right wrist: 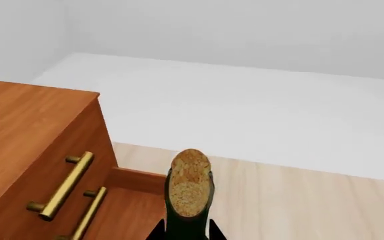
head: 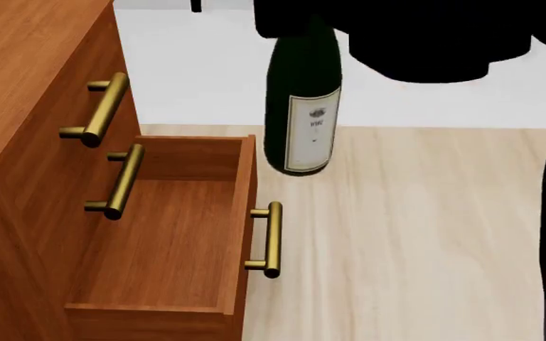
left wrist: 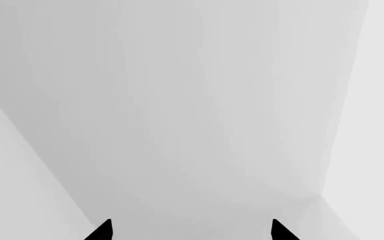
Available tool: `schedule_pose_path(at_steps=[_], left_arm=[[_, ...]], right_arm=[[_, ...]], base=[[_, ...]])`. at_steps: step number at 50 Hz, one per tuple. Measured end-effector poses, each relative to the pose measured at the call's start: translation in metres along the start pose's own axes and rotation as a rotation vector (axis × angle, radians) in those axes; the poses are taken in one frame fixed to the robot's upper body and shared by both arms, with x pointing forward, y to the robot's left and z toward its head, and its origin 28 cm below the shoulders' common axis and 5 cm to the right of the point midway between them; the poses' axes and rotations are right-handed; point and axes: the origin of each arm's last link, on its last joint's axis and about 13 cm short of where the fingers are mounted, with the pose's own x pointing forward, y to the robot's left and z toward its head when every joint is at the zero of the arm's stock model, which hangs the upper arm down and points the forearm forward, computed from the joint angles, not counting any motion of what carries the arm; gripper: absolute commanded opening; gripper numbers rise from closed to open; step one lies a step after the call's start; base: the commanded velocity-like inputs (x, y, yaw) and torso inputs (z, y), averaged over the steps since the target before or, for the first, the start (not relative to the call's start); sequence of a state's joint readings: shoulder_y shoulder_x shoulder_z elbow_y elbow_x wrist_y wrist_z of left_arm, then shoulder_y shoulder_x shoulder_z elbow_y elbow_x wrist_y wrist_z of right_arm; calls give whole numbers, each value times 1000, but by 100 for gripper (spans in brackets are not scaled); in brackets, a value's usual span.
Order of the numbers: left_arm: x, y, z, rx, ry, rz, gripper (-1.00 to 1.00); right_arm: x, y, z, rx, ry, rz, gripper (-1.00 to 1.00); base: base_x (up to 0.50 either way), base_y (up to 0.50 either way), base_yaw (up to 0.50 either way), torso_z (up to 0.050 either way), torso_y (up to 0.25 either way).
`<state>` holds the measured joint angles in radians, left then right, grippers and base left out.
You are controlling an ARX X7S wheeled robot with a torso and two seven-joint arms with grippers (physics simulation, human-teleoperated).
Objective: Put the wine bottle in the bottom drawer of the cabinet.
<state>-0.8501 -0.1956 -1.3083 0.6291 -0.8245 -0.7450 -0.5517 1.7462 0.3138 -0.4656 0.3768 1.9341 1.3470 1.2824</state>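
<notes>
**Bottle's in the air, drawer's open, just need the drop-off**

So my right gripper [right wrist: 185, 231] is clamped around the neck of the wine bottle [head: 301, 106], holding it upright off the floor, just past the front of the cabinet [head: 26, 85]. The bottom drawer [head: 159, 241] is already pulled out and has nothing in it. What's left, I reckon: swing the bottle over the drawer, lower it in, let go. My left gripper [left wrist: 190, 231] shows only spread tips, holding nothing.
</notes>
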Motion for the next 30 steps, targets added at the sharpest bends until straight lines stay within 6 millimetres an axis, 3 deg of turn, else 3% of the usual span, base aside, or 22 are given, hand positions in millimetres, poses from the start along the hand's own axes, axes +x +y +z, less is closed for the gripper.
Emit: schedule_pose_path(at_steps=[30], left_arm=[[-1,-1,-1,27,-3,-17,100]], right_arm=[[53,23,33,165,283,215,-100]], base=[[0,0,0,1,0]])
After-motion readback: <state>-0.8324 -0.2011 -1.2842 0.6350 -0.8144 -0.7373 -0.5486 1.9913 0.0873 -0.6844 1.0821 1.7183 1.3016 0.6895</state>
